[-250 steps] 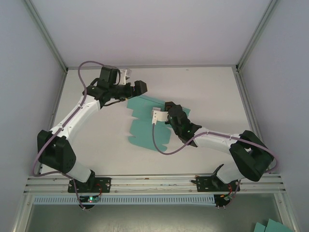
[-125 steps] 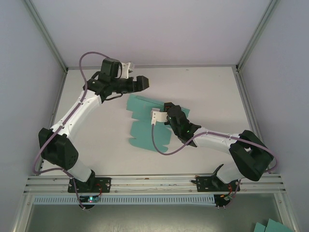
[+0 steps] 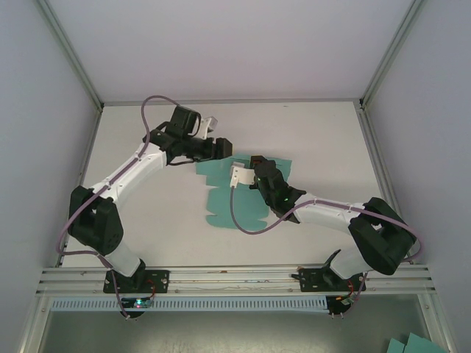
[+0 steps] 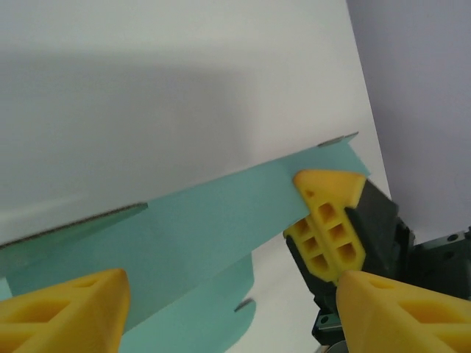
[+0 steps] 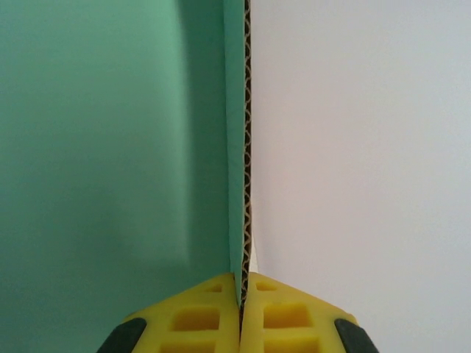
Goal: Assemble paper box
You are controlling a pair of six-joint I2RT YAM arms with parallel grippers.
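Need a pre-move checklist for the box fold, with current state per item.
1. Right claw shut on box edge: ok, the card is pinched in it.
2. Left claw astride a flap: not ok, the teal card is still beyond its fingertips.
3. Left claw gripping: not ok, jaws wide apart, no pinch.
4. Clearance between claws: cannot tell, the right claw sits very near the left one in the left wrist view.
5. Box formed: not ok, mostly an unfolded sheet held up by the right claw.
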